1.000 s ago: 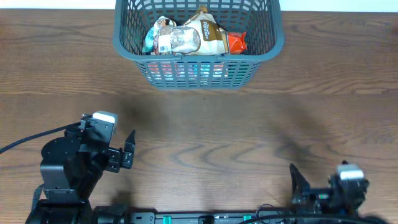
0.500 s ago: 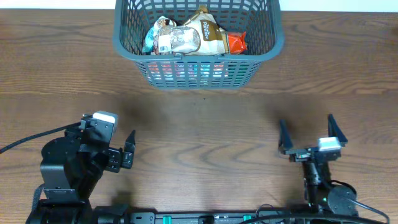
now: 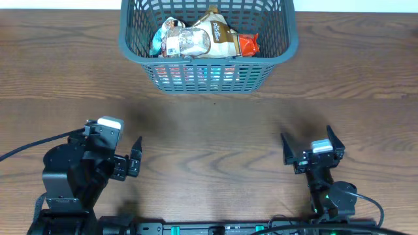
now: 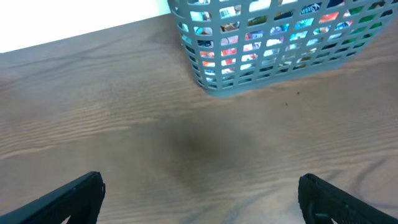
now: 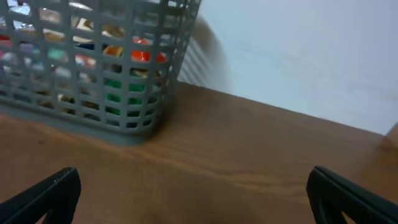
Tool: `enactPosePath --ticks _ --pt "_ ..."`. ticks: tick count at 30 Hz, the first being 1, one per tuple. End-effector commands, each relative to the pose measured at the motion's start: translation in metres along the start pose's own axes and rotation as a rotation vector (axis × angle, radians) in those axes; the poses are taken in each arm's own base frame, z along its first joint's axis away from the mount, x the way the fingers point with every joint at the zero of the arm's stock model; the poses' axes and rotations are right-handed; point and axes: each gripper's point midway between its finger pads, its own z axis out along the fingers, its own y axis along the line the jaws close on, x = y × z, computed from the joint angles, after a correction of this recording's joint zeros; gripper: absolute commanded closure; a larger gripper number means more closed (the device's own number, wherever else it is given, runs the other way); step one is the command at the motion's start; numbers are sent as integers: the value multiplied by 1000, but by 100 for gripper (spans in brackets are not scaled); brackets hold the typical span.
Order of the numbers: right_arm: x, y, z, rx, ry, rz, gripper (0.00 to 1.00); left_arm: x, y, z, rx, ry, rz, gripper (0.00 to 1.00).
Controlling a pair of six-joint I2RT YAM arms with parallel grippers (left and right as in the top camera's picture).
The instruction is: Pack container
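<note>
The container (image 3: 208, 60) is a dark grey lattice basket at the far middle of the table. It holds a pale blue and white packet (image 3: 175, 39), a brown and white bag (image 3: 219, 31) and an orange-red packet (image 3: 247, 44). My left gripper (image 3: 123, 155) is at the near left, open and empty, well short of the basket. My right gripper (image 3: 311, 146) is at the near right, open and empty, pointing towards the basket. The basket shows in the left wrist view (image 4: 280, 43) and in the right wrist view (image 5: 93, 68), beyond the open left gripper (image 4: 202, 205) and the open right gripper (image 5: 196, 199).
Bare brown wood table (image 3: 215, 130) lies between the grippers and the basket. A black cable (image 3: 32, 147) runs from the left arm off the left edge. A pale wall (image 5: 298, 56) stands behind the table.
My right arm has come down and moved forward and to the left, jaws open. The left arm and the basket have not moved.
</note>
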Motion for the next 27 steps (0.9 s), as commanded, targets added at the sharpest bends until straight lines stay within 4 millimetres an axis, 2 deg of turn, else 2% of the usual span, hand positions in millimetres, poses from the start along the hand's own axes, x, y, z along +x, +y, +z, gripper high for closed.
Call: enactPosePath --ticks 1,27 --pt "2 -2 0 14 4 77 1 -1 -2 -1 7 -5 8 2" --pt "1 -1 0 12 0 102 1 -1 -2 -1 7 -5 8 2"
